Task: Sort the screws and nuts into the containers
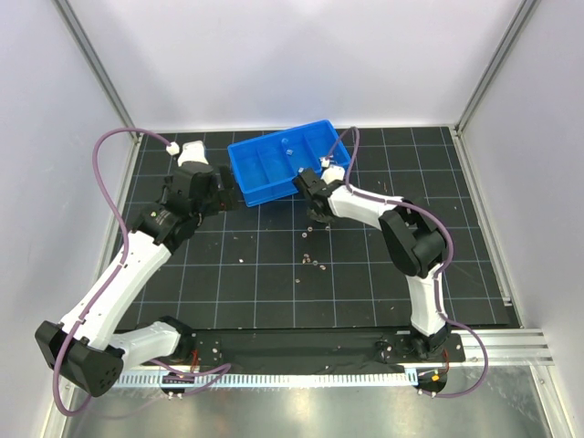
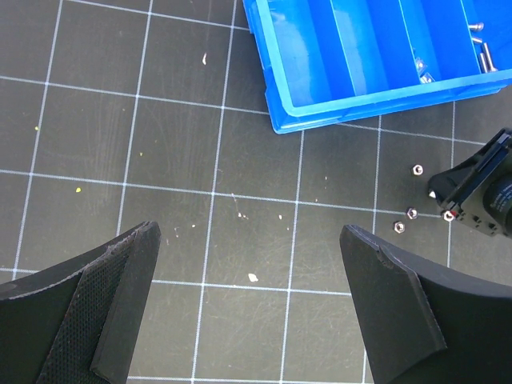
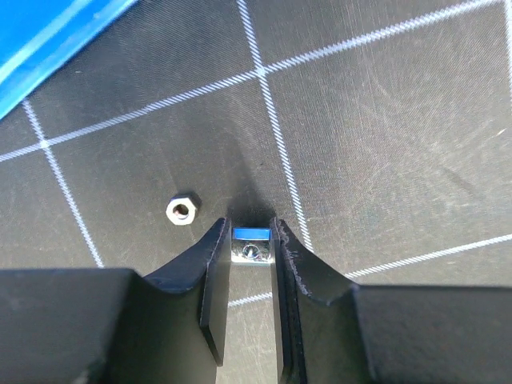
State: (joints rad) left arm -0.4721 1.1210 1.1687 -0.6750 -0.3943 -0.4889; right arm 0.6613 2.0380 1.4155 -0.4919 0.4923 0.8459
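Silver nut (image 3: 250, 252) gripped in right tool (image 3: 250, 237) (narrow); spare nut (image 3: 182, 210) just beside; left tool (image 2: 250, 234) wide

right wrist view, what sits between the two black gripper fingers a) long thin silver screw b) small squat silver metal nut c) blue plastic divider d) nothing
b: a small squat silver metal nut sits clamped in the right gripper; another nut lies loose beside it.
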